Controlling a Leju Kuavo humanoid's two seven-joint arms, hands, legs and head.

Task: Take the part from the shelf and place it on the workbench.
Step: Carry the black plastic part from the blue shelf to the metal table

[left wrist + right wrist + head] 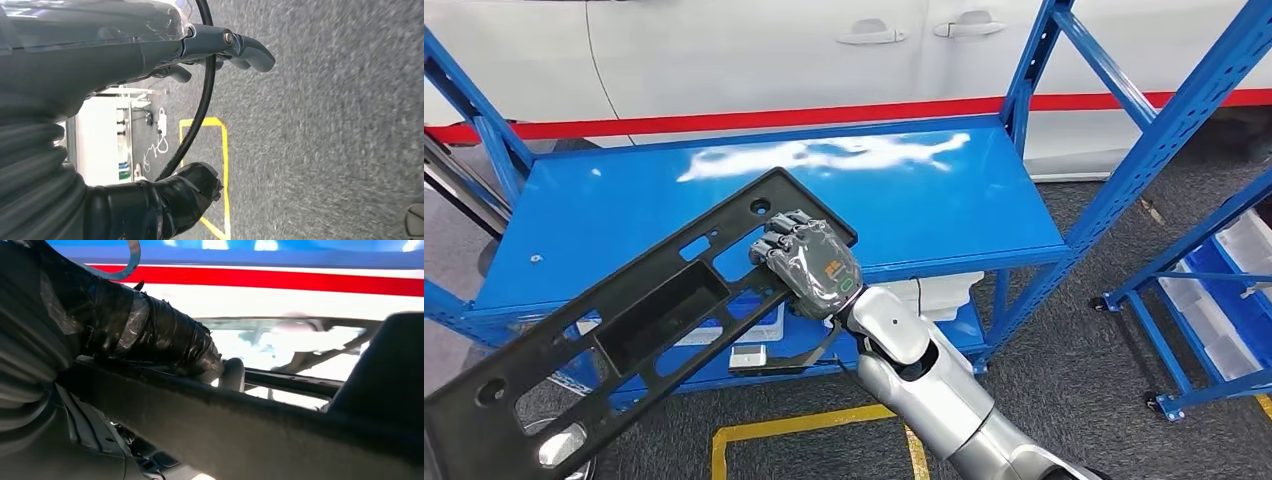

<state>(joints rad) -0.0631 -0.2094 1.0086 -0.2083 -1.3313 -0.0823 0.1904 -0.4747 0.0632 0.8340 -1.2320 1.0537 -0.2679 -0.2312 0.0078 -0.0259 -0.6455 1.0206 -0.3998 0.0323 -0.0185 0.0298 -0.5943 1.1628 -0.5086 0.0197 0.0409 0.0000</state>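
Blue steel makes up the shelf [944, 215], whose glossy top deck spreads across the head view, with a white car [754, 50] and a red barrier belt behind it. Grey carpet [1074, 390] covers the floor in front, marked with yellow tape [804, 425].

Next in size is the part [624, 320], a long black plastic panel with cut-out openings and round holes. It lies slanted across the head view, its upper end over the front of the deck and its lower end reaching out past the shelf edge toward the bottom left corner of the picture; whether the upper end touches the deck cannot be told.

From the lower right comes the silver right arm [934, 390]. The right hand [809, 265] grips the part near its upper end, fingers curled over the edge. In the right wrist view, the taped thumb [165, 337] presses on the dark bar of the part.

In the left wrist view the left hand [200, 115] hangs over the carpet with nothing in it, thumb and fingers spread apart, a black cable [202, 100] running between them.
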